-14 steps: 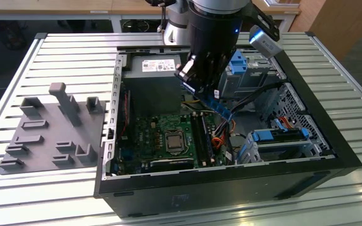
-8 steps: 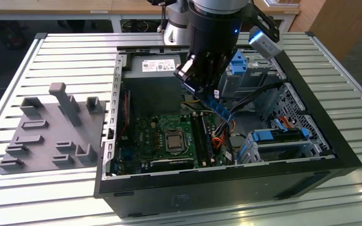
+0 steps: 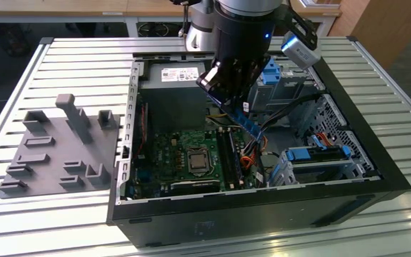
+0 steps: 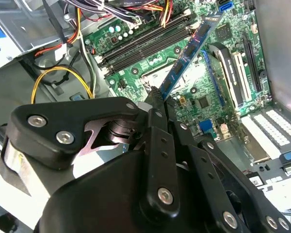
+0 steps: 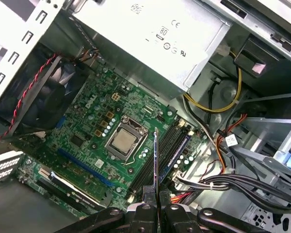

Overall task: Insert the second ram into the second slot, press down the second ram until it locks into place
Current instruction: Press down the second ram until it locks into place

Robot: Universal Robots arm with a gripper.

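Hovering inside the open case [image 3: 248, 209], the pincer [image 5: 156, 194] is clamped on the ram [image 4: 186, 59], tilted just above the slots [image 4: 140, 43]; lowered askew, it would likely miss its slot and jam or bend.

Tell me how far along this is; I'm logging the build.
Done: the gripper is shut on the second ram, so pickup is finished. In hand: the stick is held tilted above the memory slots, apparently clear of them. Left: it sits in no slot yet, and is not pressed down or locked.
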